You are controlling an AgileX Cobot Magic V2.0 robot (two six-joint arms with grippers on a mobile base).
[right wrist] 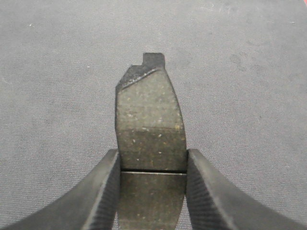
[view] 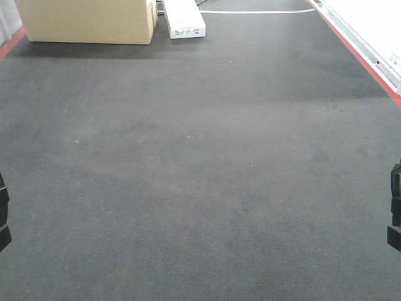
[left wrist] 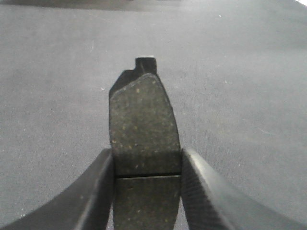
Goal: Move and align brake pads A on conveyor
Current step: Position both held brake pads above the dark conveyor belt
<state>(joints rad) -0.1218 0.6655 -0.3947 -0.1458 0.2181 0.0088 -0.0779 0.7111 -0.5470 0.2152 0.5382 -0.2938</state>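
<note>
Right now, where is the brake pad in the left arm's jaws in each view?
Exterior front: not in it.
Left wrist: the left brake pad sits centre frame, gripped by the left jaws at its groove.
Right wrist: not in it; the second brake pad there is in the right jaws.
Shared landmark: the dark grey conveyor felt fills every view.

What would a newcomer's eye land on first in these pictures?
The left brake pad, pinched at its centre groove by the left gripper, fills its wrist view; the right brake pad in the right gripper does likewise. In the front view, a cardboard box and white box sit at the far end of the grey conveyor.
</note>
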